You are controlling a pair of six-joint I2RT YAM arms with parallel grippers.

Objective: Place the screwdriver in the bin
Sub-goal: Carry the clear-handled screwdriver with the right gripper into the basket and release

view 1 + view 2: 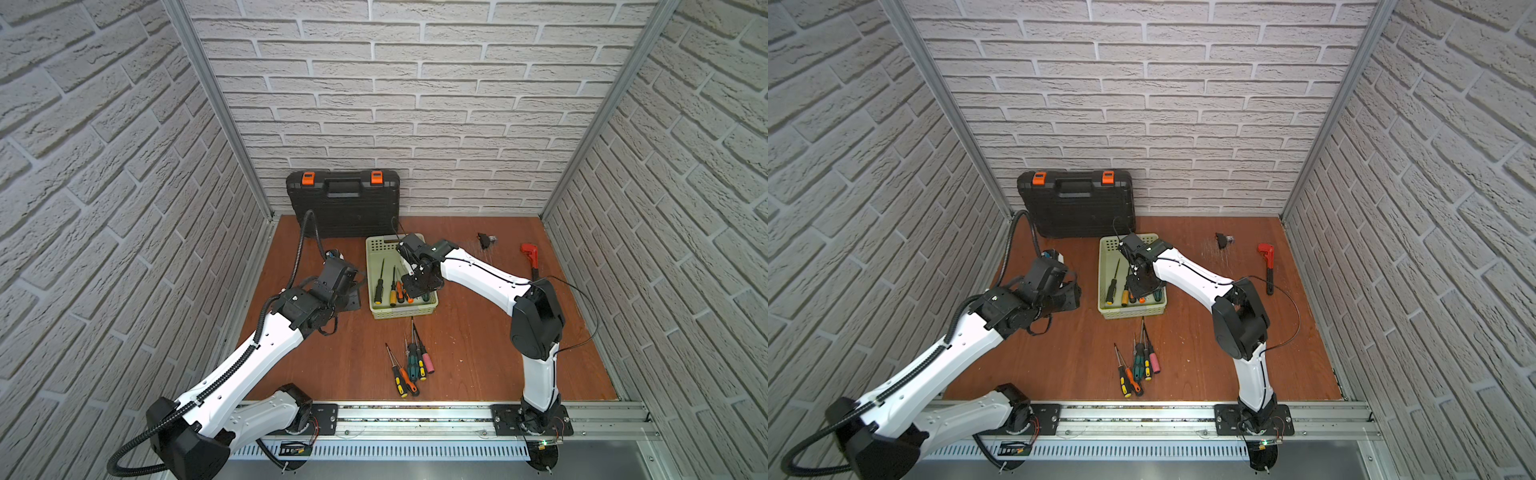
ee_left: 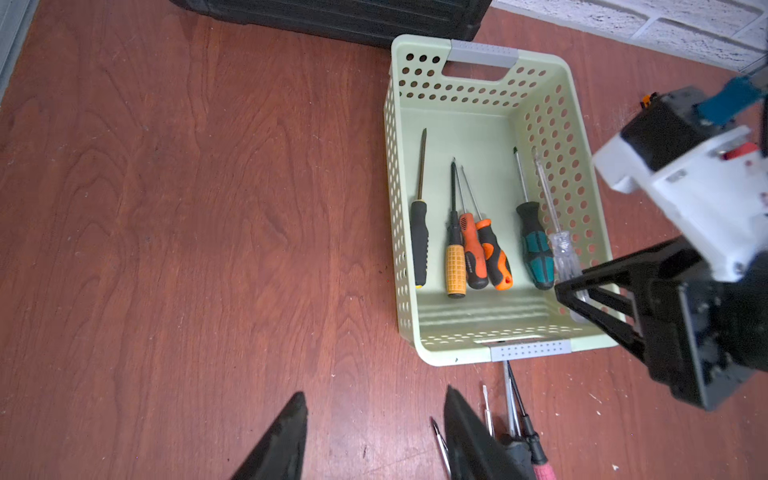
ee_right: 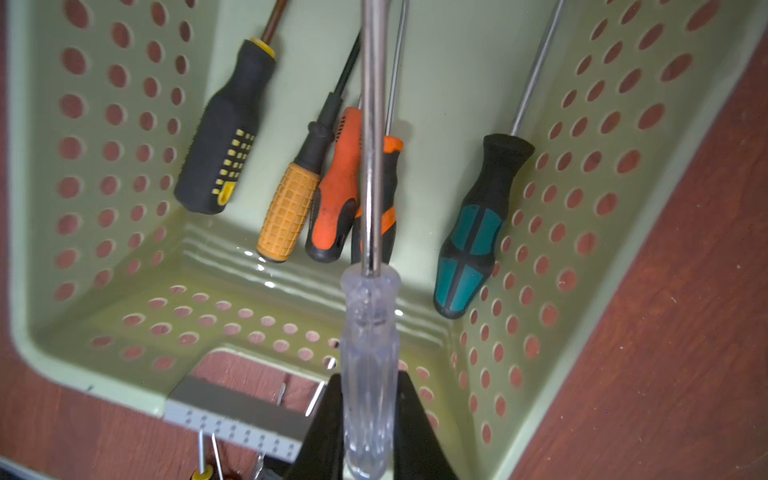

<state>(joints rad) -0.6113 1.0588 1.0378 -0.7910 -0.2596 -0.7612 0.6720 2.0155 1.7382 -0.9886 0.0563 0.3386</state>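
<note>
The right gripper (image 3: 368,419) angles downward, its jaws pinched on the clear-handled screwdriver (image 3: 368,328) between them, while the left gripper (image 2: 374,399) hovers, jaws parted.

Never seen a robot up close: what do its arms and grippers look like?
White shells, black joints. The left arm carries a ribbed black hose, the right arm a thin black cable. The left gripper and right gripper are black wedges.

Soft, even light from overhead leaves only faint shadows on the bench (image 1: 478,353), and both top views bow the brick walls (image 1: 415,104) at their edges. Up close in the right wrist view the clear screwdriver (image 3: 368,353) handle blurs, with small glints on the bin (image 3: 104,166).
</note>
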